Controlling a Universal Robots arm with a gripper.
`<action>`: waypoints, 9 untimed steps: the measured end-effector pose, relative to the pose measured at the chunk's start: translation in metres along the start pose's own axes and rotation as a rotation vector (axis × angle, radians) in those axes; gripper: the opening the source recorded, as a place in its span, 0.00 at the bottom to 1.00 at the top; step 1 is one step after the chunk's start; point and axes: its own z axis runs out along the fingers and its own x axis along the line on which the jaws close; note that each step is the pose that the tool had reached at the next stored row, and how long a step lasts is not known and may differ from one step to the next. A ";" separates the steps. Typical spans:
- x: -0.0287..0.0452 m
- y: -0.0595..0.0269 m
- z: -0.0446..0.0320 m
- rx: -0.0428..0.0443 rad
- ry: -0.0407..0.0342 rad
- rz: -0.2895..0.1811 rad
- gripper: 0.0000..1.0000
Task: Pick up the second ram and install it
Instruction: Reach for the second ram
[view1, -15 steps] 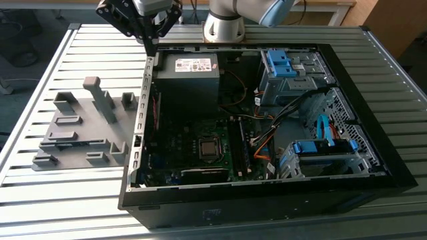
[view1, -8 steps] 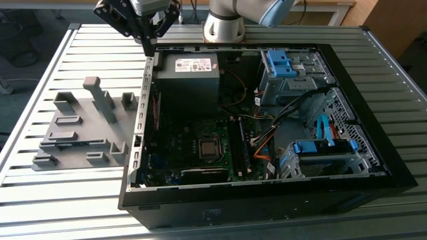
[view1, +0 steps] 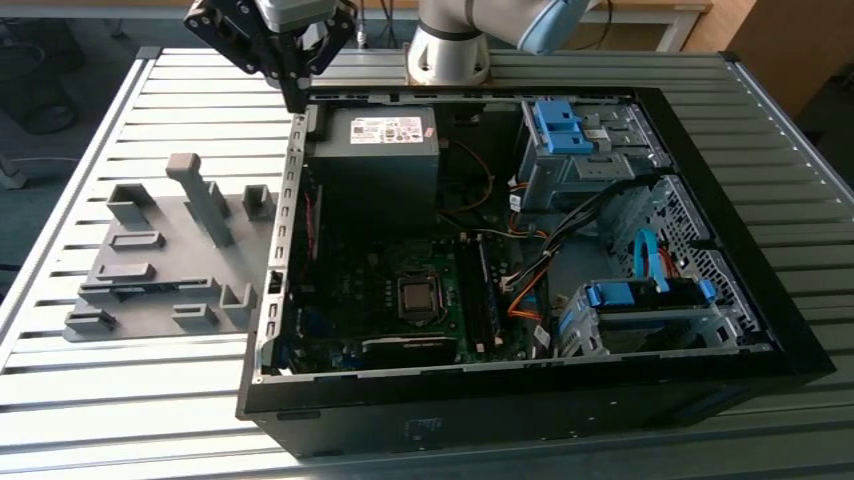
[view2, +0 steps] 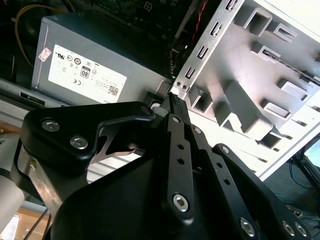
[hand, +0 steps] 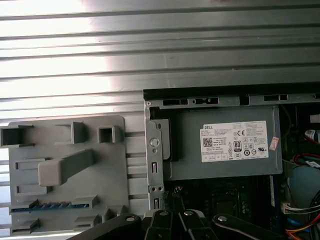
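Observation:
My gripper hangs above the far-left corner of the open computer case, next to the power supply. Its two black fingers meet at the tips, shut with nothing between them. In the first wrist view the gripper is over the case's edge. A thin blue strip, the second ram, lies edge-up in a slot of the grey holder plate beside the case. The motherboard lies on the case floor, with its ram slots running beside the processor socket.
The grey holder plate with upright posts sits on the slatted metal table at the exterior view's left of the case. Blue drive cages and loose cables crowd the case's right half. The arm's base stands behind the case.

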 end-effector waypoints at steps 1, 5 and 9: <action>0.0003 0.0000 -0.0001 0.0001 0.0001 0.000 0.11; 0.0018 -0.0001 0.0000 0.0001 0.0001 0.000 0.11; 0.0032 -0.0002 0.0000 0.0000 0.0000 0.000 0.11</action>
